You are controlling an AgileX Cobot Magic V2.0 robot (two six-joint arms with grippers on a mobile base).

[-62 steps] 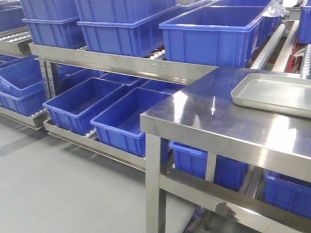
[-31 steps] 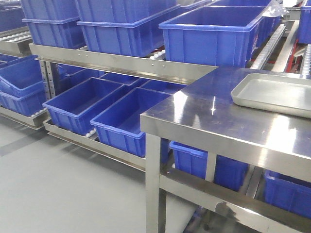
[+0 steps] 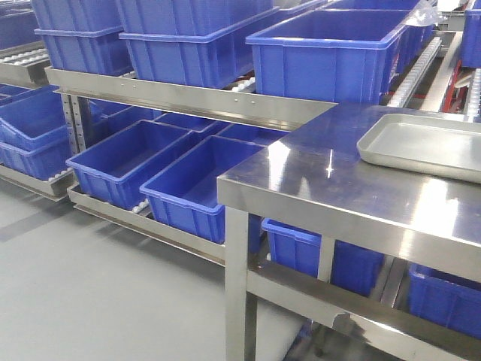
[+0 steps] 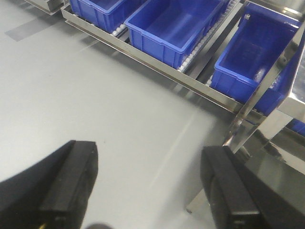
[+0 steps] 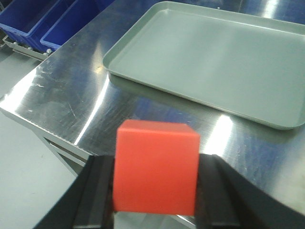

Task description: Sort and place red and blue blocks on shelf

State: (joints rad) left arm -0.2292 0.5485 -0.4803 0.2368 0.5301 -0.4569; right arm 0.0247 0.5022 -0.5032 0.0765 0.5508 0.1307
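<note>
**Inspector:** One block accounted for, or both?

**Operator:** One only. In my right wrist view the red block (image 5: 156, 167) sits low in the centre of the frame, clamped between the two fingers of the right gripper (image 5: 155, 191) and held above the near edge of the steel table (image 5: 71, 95). The grey tray (image 5: 214, 52) fills the upper right of that view and I see nothing in it.

**Inspector:** The blue block?

**Operator:** Not visible in any of my three views. I cannot say where it lies.

**Inspector:** Left arm?

**Operator:** The left gripper (image 4: 147, 186) has its jaws spread wide with nothing between them, over bare floor (image 4: 95, 95) at the bottom of its frame. Blue bins (image 4: 171, 24) on the low rack run along the top edge.

**Inspector:** Status of the job?

**Operator:** I judge it at the carrying stage for red: picked, not yet placed. In the front view the bins (image 3: 331, 53) across the upper frame and on the lower left shelf (image 3: 188, 94) show no small block that I can make out. Outstanding: deliver red, then locate and place blue.
</note>
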